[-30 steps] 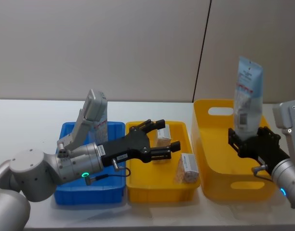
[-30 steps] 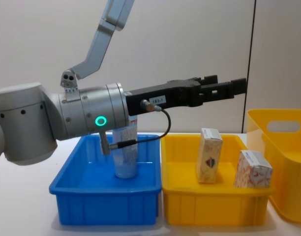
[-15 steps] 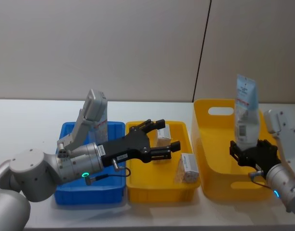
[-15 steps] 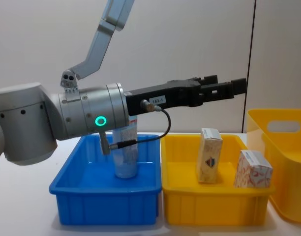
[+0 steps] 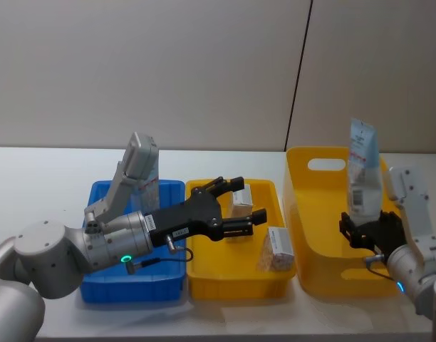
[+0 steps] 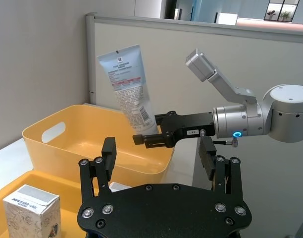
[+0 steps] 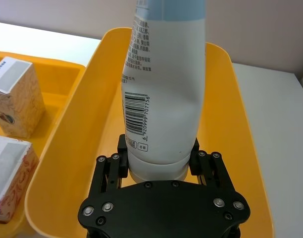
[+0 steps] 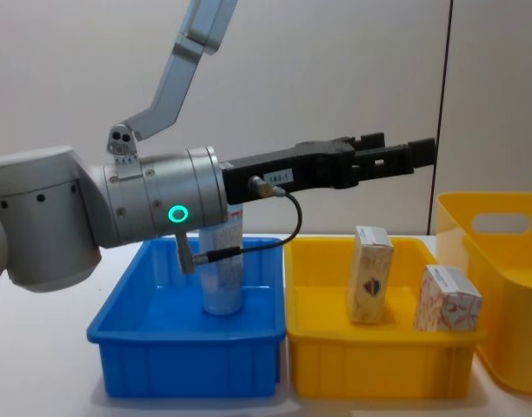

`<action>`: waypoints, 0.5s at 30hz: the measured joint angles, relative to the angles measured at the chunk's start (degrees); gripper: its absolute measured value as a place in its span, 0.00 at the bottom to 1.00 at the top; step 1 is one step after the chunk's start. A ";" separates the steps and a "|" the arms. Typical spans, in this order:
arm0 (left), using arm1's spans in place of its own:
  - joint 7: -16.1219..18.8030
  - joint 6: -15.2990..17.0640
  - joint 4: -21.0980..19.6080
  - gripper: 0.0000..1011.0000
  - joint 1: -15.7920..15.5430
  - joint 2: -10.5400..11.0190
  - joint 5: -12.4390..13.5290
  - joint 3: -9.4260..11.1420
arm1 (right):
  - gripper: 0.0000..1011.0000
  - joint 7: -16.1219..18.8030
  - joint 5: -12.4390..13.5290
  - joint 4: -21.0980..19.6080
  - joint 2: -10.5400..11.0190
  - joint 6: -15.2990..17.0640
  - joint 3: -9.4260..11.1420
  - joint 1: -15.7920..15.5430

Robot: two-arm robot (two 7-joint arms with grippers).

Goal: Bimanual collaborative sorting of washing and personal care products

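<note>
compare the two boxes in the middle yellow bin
The emblem box bears a blue-red emblem; the orange box has an orange pattern. The emblem box stands taller and farther back; the orange box sits nearer the front right corner. Both are cream cardboard, upright.

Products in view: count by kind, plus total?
Squeeze tubes: 2, one in the right gripper, one in the blue bin.
Cream boxes: 2, both in the middle yellow bin.
Total: 4.
</note>
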 joint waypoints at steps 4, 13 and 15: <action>0.00 0.00 0.00 0.99 0.00 0.00 0.00 0.00 | 0.63 -0.26 -0.27 0.54 -0.21 -0.10 -0.07 0.24; 0.00 0.00 0.00 0.99 0.00 0.00 0.00 0.00 | 0.84 -0.66 -0.57 1.25 -0.52 -0.27 -0.14 0.57; 0.00 0.00 0.00 0.99 0.00 0.00 0.00 0.00 | 0.90 -0.71 -0.62 1.37 -0.58 -0.28 -0.15 0.60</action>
